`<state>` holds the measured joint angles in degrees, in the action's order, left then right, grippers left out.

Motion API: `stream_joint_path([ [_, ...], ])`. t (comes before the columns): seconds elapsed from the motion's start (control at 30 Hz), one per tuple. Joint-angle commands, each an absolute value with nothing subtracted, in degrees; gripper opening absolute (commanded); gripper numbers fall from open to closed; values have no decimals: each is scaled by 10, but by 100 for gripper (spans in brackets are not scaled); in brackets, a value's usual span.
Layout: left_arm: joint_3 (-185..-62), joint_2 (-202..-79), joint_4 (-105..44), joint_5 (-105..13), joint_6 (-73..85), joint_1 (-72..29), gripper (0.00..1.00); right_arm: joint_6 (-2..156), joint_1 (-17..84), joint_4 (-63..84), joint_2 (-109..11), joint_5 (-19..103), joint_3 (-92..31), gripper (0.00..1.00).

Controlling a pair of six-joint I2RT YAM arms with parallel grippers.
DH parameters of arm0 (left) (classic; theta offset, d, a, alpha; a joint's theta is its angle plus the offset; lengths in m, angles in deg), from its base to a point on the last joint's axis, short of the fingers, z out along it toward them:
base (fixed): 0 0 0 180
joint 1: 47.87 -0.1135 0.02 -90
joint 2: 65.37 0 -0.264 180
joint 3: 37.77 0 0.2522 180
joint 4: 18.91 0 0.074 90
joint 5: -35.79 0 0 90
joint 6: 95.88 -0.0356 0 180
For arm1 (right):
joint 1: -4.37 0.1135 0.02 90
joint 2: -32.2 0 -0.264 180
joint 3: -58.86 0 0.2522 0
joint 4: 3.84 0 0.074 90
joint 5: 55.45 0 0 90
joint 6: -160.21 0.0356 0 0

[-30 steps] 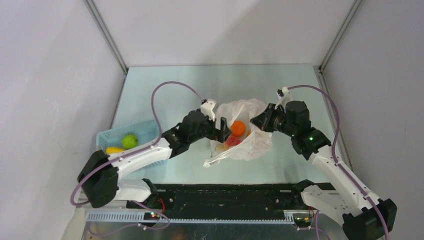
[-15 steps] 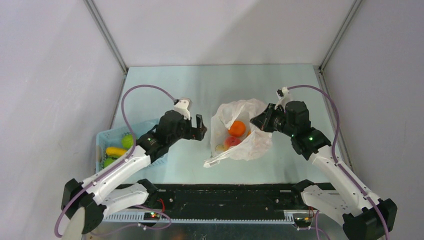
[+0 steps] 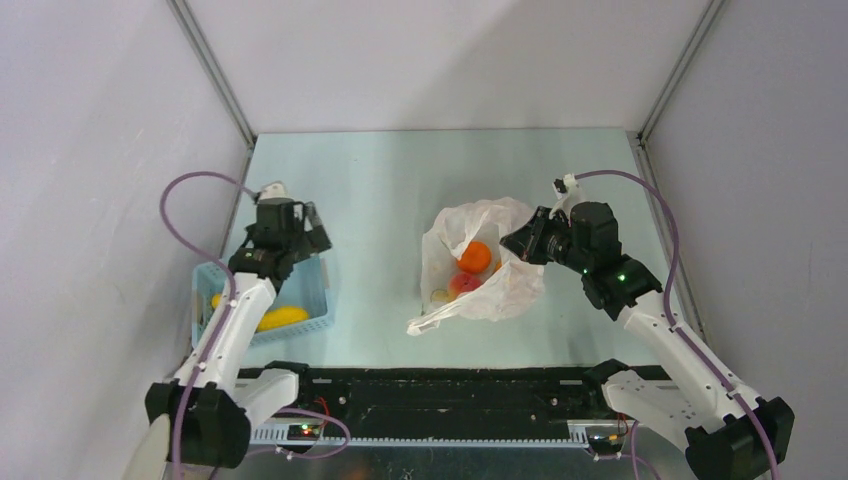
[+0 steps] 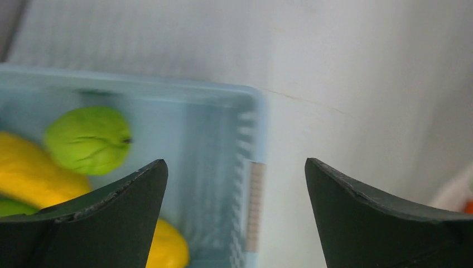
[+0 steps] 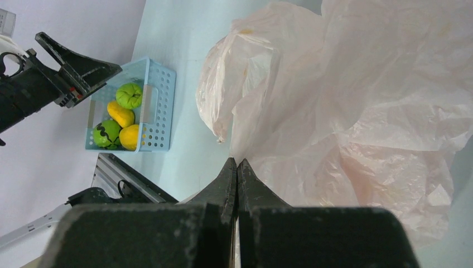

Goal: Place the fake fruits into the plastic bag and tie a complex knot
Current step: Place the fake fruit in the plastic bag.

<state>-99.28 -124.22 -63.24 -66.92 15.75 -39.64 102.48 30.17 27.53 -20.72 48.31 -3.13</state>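
Observation:
The plastic bag [image 3: 500, 285] lies open right of centre, with an orange fruit [image 3: 476, 256] and a red fruit [image 3: 462, 283] inside. My right gripper [image 3: 512, 243] is shut on the bag's right rim and holds it up; in the right wrist view its tips [image 5: 237, 163] pinch the film of the bag [image 5: 357, 111]. My left gripper [image 3: 312, 232] hovers open and empty over the far right corner of the blue basket [image 3: 310, 290]. Between its fingers [image 4: 235, 163] I see the basket wall. A green fruit [image 4: 89, 139] and a yellow fruit [image 4: 33, 181] lie inside. No knot is in view.
The basket [image 5: 159, 106] sits at the table's left edge near the wall and holds green fruits [image 5: 129, 95] and yellow fruits [image 5: 121, 113]. A white bag tail [image 3: 430, 318] trails toward the near edge. The black rail [image 3: 450, 385] runs along the front.
My left arm has swung away from the bag's mouth to the left and now hangs over the basket, still open. The right arm and the bag have not moved.

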Motion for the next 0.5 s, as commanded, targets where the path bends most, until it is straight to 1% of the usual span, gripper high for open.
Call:
stream_joint_path([
  [0.0, -1014, -1245, -650, -724, 177, -492, 99, 1016, 302, 250, -194, 477, -33, 0],
  [0.07, -1013, -1244, -642, -763, 166, -519, 100, 1028, 299, 242, -195, 485, -33, 0],
  [0.23, -1037, -1292, -659, -839, 140, -568, 99, 1039, 298, 243, -193, 484, -43, 0],
  [0.37, -1031, -1324, -650, -805, 136, -624, 99, 1032, 294, 262, -187, 478, -61, 0],
  [0.47, -1030, -1357, -654, -779, 142, -639, 99, 1025, 292, 271, -187, 477, -73, 0],
])
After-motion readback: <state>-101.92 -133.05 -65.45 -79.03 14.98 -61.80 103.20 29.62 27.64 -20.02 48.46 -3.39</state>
